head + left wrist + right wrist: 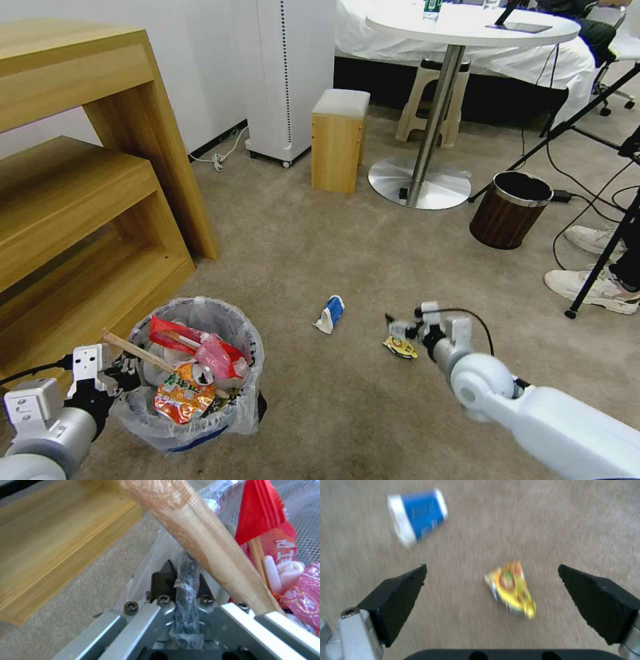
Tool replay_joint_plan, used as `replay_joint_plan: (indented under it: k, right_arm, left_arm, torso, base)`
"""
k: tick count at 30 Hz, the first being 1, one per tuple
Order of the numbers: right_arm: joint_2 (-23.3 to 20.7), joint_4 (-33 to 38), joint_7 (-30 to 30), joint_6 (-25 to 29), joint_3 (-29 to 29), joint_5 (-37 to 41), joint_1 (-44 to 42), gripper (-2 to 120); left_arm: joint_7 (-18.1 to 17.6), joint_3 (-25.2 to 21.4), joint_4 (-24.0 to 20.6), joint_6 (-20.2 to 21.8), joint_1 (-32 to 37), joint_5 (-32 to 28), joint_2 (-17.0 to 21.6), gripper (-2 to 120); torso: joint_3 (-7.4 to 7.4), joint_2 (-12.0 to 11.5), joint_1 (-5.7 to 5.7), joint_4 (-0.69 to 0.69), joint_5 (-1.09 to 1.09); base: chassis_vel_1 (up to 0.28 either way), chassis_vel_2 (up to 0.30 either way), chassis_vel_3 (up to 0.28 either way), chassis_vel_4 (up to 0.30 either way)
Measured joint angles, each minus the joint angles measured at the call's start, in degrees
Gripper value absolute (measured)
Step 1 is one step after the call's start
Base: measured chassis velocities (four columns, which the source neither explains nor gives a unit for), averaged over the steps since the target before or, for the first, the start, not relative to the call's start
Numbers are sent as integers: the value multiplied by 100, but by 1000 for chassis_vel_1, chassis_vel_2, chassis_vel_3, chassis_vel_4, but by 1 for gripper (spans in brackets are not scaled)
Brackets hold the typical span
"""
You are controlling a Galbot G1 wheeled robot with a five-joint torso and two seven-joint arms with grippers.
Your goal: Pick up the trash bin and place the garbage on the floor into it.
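While left gripper [181, 585] clamped trash bin [193, 427] rim, right gripper [491, 592] fingers apart above yellow packet [511, 590]: collection step, descent and closing judged next.

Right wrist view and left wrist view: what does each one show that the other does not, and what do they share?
Right wrist view alone: the right gripper, jaws wide open, over a yellow packet lying between them, with a blue-white paper cup on its side beyond.

Left wrist view alone: the left gripper shut on the trash bin at its bag-covered rim, a wooden stick and red wrappers inside, and a wooden shelf.

Both: the floor, beige carpet.
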Motion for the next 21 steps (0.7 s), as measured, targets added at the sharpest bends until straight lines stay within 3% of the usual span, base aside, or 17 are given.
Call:
replay_joint_plan:
  k: [5, 12, 21]
  right_arm:
    - [-121, -90, 122, -124, -340, -287, -88, 100]
    - [-78, -594, 188, -199, -250, -440, -190, 100]
    - [420, -1498, -24, -318, -424, -545, 73, 100]
  left_arm:
    - [47, 7, -3, -54, 21, 44, -53, 0]
    - [46, -25, -128, -56, 81, 40, -61, 0]
    - [97, 117, -158, -97, 100, 152, -186, 0]
  torso:
    - [0, 0, 0, -1, -1]
    - [0, 0, 0, -1, -1]
    - [0, 0, 0, 0, 1]
  base:
    - [0, 0, 0, 0]
    - [0, 0, 0, 0]
    - [0, 0, 0, 0]
